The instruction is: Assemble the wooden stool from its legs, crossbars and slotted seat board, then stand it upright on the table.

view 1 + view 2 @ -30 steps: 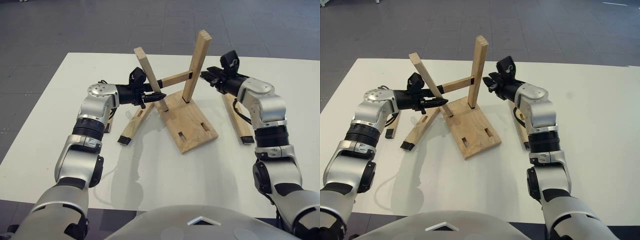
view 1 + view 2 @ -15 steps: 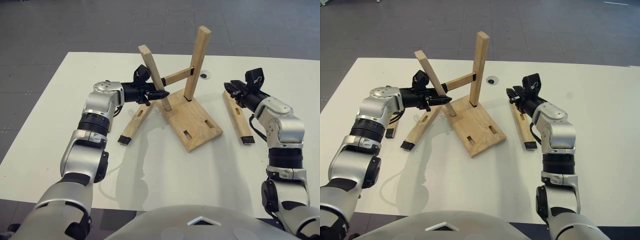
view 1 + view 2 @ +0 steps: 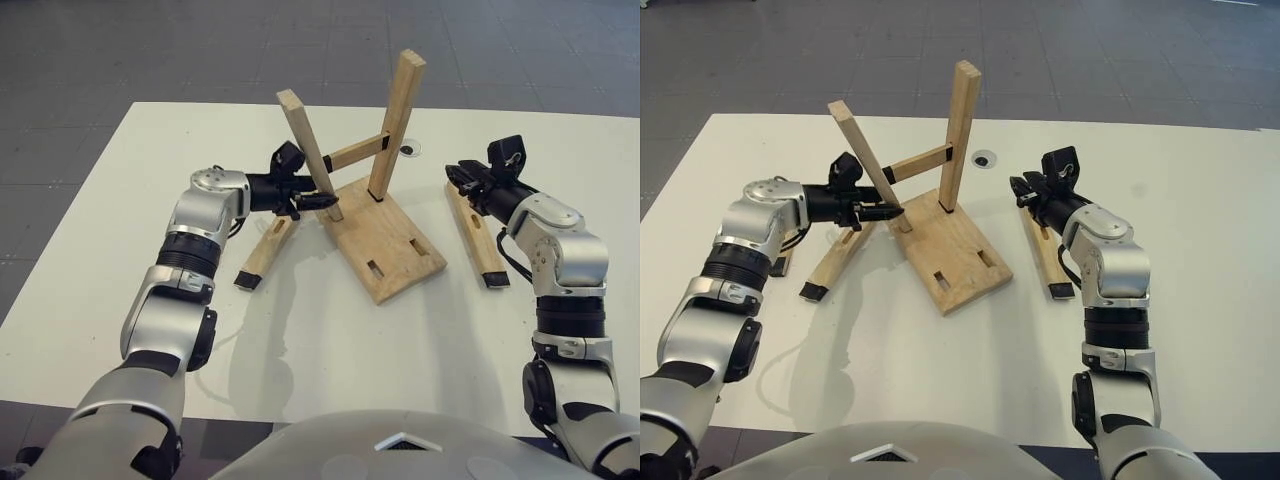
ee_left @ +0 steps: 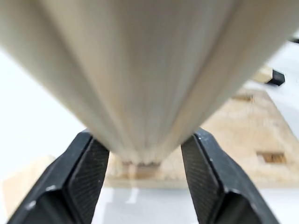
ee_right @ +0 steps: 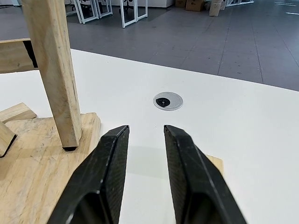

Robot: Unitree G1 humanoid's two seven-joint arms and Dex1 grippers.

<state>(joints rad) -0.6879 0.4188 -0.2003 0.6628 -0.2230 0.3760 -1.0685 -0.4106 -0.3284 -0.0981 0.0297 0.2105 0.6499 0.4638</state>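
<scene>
The slotted seat board (image 3: 392, 250) lies flat on the white table. Two legs stand in it: a tilted one (image 3: 305, 145) and an upright one (image 3: 396, 120), joined by a crossbar (image 3: 356, 155). My left gripper (image 3: 320, 200) is shut on the tilted leg near its foot; in the left wrist view its fingers (image 4: 81, 179) press both sides of that leg (image 4: 140, 70). My right gripper (image 3: 456, 173) hangs open over the far end of a loose leg (image 3: 478, 240) lying right of the board; nothing is between its fingers (image 5: 110, 172).
Another loose leg (image 3: 264, 248) lies on the table left of the board, under my left forearm. A small wooden piece (image 3: 780, 264) sits beside it. A round cable grommet (image 5: 167, 101) is set in the table behind the board.
My right gripper has drawn back from the upright leg and moved right, over the loose leg. My left gripper has slid down the tilted leg toward its foot.
</scene>
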